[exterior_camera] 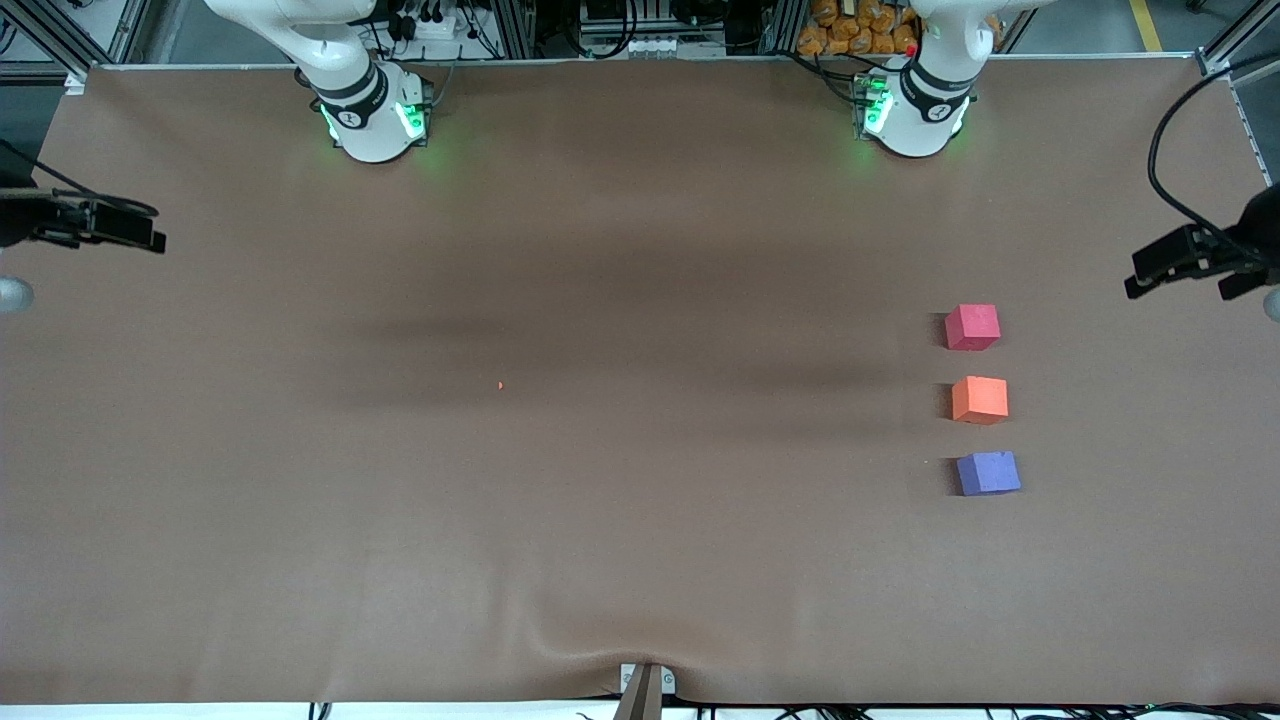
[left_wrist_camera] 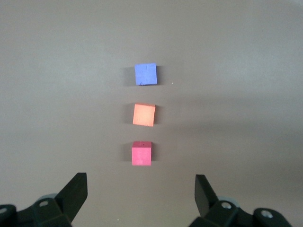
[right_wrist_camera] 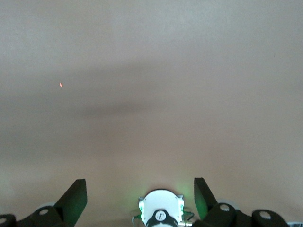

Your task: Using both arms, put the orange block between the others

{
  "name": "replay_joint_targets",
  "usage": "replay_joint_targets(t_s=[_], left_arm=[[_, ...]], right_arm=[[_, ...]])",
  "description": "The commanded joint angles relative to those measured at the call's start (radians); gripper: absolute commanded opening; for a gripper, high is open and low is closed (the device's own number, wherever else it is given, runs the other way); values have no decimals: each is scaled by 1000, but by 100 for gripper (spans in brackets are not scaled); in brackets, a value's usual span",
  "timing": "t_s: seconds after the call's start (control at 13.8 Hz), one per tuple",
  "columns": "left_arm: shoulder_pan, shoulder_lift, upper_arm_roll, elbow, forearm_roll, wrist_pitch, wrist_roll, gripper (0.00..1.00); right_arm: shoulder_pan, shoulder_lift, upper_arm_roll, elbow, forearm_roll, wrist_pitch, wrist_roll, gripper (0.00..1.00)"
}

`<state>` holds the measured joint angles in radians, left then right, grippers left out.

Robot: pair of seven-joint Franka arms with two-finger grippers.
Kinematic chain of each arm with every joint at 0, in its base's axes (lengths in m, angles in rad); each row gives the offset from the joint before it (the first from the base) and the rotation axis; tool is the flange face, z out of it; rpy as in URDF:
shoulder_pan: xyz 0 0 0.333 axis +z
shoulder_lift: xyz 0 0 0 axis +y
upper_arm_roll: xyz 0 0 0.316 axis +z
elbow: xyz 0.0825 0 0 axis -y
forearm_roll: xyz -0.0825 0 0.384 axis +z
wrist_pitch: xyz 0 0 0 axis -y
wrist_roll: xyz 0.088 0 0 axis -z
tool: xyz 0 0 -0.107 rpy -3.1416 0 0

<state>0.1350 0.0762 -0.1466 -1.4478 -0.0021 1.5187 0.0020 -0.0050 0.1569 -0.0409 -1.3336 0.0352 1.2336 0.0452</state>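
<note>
Three small cubes sit in a line on the brown table (exterior_camera: 600, 560), toward the left arm's end. The orange block (exterior_camera: 979, 399) already lies between the others: the pinkish-red cube (exterior_camera: 972, 327) is farther from the front camera, the purple-blue cube (exterior_camera: 988, 473) nearer. Each stands apart from its neighbour by a small gap, none touching.

You have both tools empty. The left tool (left_wrist_camera: 141, 194) hangs high over the row, its fingers spread wide, holding nothing. The right tool (right_wrist_camera: 140, 195) waits over bare table near its own base, equally wide open and empty.

From this picture the placement looks complete, so your main risk is disturbance. If you lower the left tool here, a finger could clip the pinkish-red cube and push the row out of line, because the gaps are narrow. The orange block also sits slightly turned against its neighbours, so a nudge could close a gap.

All three cubes look matte and foam-like, with soft edges and equal size. The table cover is smooth brown sheeting, slightly rippled at the camera edge. A tiny orange speck (exterior_camera: 500, 385) lies mid-table.
</note>
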Motion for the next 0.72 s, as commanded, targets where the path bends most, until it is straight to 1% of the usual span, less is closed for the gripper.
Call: replay_joint_targets(t_s=[0.0,0.07,0.14,0.22,0.65], left_arm=[[-28,-104,38,-109,-13,-6,-10,100],[-32,-128,38,-126,-13,-27,-11,100],[-43,-163,38,-164,-13,-40,-13,100],[-43,-179,38,-183,-13,-40,-11,100],[-58,-173,39,-163,2,-41,-7,100]], right_arm=[[2,-14,1,-61,-21,53,1,100],[2,-19,1,-64,-21,99,1,100],[3,-19,1,-61,-18,112,1,100],[3,-20,3,-61,-14,113,1,100],[2,-30,3,-49,-17,132,-1,100]])
